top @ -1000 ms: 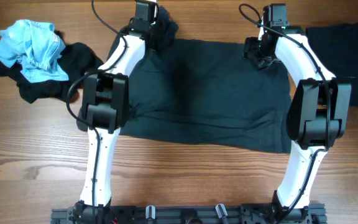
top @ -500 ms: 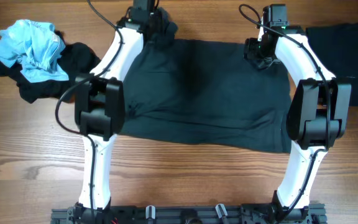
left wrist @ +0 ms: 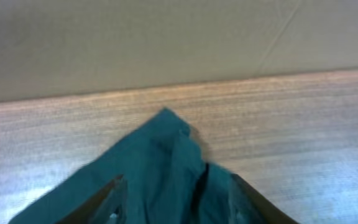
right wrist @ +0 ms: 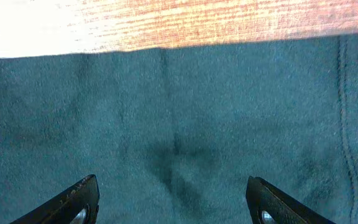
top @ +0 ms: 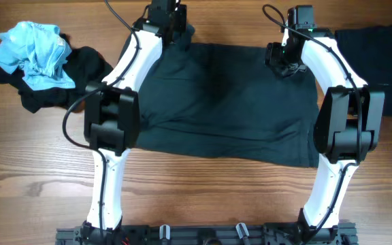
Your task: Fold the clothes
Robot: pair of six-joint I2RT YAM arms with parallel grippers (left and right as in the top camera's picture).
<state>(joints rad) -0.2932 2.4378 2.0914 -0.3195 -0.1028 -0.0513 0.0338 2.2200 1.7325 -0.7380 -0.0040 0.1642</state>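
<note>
Shows a dark T-shirt (top: 223, 102) spread flat on the worktop (top: 196, 197). Finds left jaws apart at its far-left corner, a fabric peak loose between them, and right jaws apart over its far-right edge. Shows a crumpled light blue garment (top: 33, 47) atop black clothes (top: 87, 64) well left of it.

Robotics lab or test cell, not a home. Evidence: left arm (top: 111, 122) and right arm (top: 346, 122), white w/ black joints, both mounted on a black rail (top: 203, 233) along the near edge of a wood-grain bench (top: 39, 170). Exposed black cable (top: 274, 13) loops off the right arm. Clothes lie out like work pieces: black T-shirt (top: 230, 102) spread flat btwn the arms, light blue garment (top: 36, 54) heaped at far left on dark fabric. Beyond the bench's far edge, the left wrist cam shows a plain beige panel (left wrist: 166, 43), poss. cardboard, too blurred to be sure.
</note>
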